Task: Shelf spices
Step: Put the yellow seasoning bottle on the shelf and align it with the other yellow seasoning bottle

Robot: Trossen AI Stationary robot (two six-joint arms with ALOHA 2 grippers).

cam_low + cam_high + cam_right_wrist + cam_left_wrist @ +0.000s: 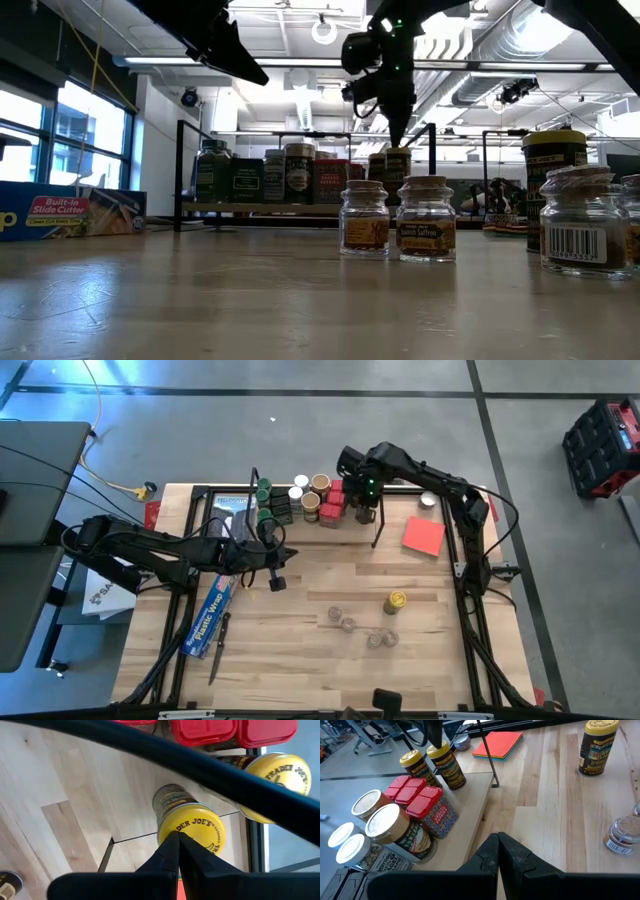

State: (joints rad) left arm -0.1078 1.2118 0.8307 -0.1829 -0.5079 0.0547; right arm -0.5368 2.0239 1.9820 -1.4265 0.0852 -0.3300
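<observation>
The shelf (472, 802) stands at the table's far middle and carries green-, white- and tan-lidded jars (310, 495), red tins (422, 802) and two yellow-lidded jars (192, 827). My right gripper (177, 836) is shut and points down over the nearer yellow lid at the shelf's right end (366, 510). My left gripper (498, 840) is shut and hangs above the table (277, 582), in front of the shelf, holding nothing. Another yellow-lidded jar (396, 601) and several small clear jars (348, 624) stand upright on the table nearer the front. My right gripper comes from above with its shut fingers pointing down at the top of the yellow lid (200, 825) of the jar standing upright on the shelf board. Whether the tips touch the lid I cannot tell.
A long blue plastic-wrap box (212, 615) lies at the left below my left arm. A flat red card (424, 535) and a small round tin (428, 500) lie right of the shelf. Bare wood lies between the shelf and the loose jars.
</observation>
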